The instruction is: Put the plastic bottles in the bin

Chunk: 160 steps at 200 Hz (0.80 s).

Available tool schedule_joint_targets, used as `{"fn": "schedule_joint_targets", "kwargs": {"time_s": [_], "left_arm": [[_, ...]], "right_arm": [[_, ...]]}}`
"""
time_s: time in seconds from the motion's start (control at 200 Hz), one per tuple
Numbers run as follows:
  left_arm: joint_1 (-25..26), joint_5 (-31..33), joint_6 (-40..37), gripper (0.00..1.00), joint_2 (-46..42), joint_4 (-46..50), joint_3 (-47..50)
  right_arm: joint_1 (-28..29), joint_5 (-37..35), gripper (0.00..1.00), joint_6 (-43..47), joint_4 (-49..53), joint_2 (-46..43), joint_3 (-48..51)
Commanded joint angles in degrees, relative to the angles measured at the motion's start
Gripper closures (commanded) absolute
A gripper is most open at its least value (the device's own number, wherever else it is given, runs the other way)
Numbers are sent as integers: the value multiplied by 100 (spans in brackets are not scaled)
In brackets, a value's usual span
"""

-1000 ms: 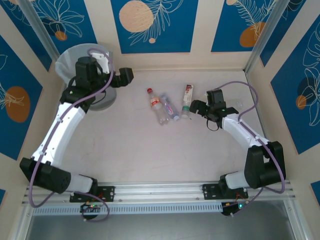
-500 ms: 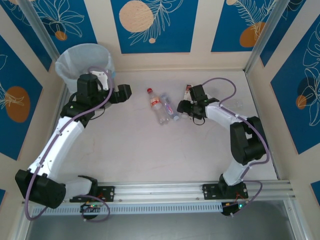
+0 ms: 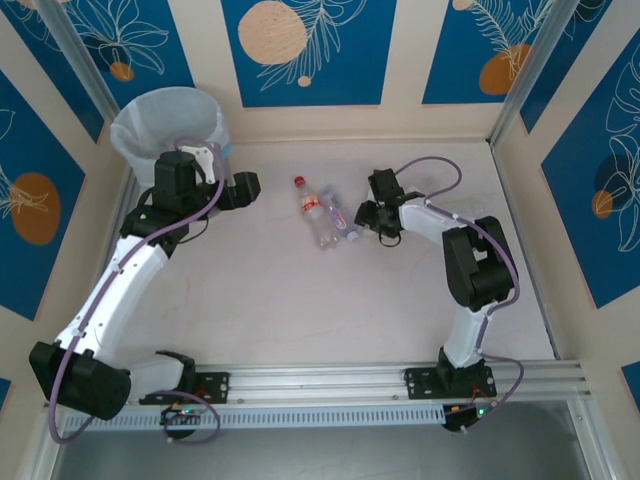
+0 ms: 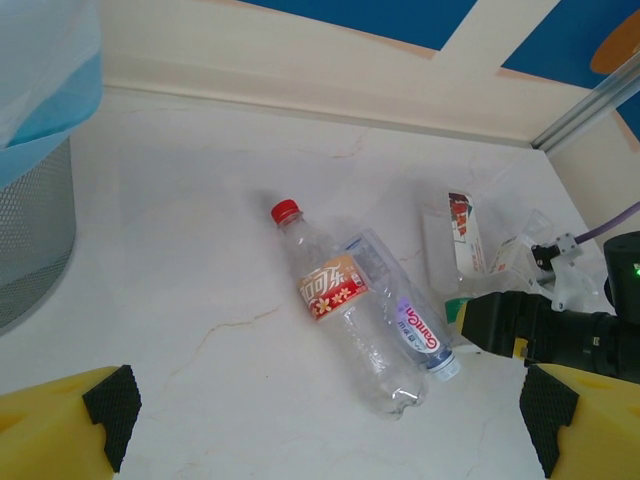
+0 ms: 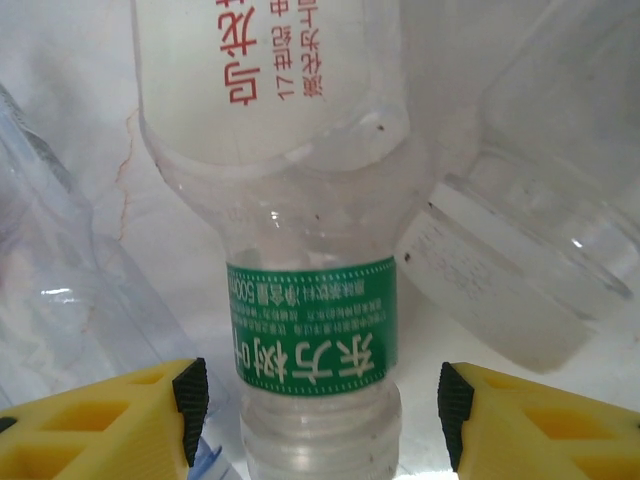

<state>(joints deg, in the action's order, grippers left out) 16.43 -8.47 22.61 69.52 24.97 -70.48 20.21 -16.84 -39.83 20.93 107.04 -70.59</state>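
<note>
Right gripper [image 5: 320, 405] straddles a bottle [image 5: 312, 330] on marbled table [image 3: 300, 300] between blue-panelled walls [image 3: 300, 60].

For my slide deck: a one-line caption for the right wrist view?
Right pincer straddles the green-banded neck of a clear plastic bottle with a white, red-lettered label, jaws not yet touching it.

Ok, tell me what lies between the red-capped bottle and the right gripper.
Between the red-capped bottle and the right gripper lies a purple-labelled bottle, plain in the left wrist view.
</note>
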Motion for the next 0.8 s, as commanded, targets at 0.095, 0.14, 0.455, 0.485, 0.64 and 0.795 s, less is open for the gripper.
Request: {"fn": "schedule_joint_targets", "kwargs": {"time_s": [0.095,0.14,0.455,0.485,0.64,0.795], "left_arm": [[39,105,33,1,-78,165,19],[43,100,25,1,-94,166,17],[36,74,-19,1,-44,248,8],[37,65,-20,1,-28,248,4],[33,-42,6,1,66,266,-19],[37,-214,58,1,215,258,-84]], "right_arm": [[62,-224,37,120,114,210,-267],[67,-232,38,161,113,256,-303],[97,-287,50,330,24,449,-396],[108,-262,51,373,-20,434,-386],[122,-223,58,600,-254,198,-218],[115,-158,69,802,-636,-218,168]]}}
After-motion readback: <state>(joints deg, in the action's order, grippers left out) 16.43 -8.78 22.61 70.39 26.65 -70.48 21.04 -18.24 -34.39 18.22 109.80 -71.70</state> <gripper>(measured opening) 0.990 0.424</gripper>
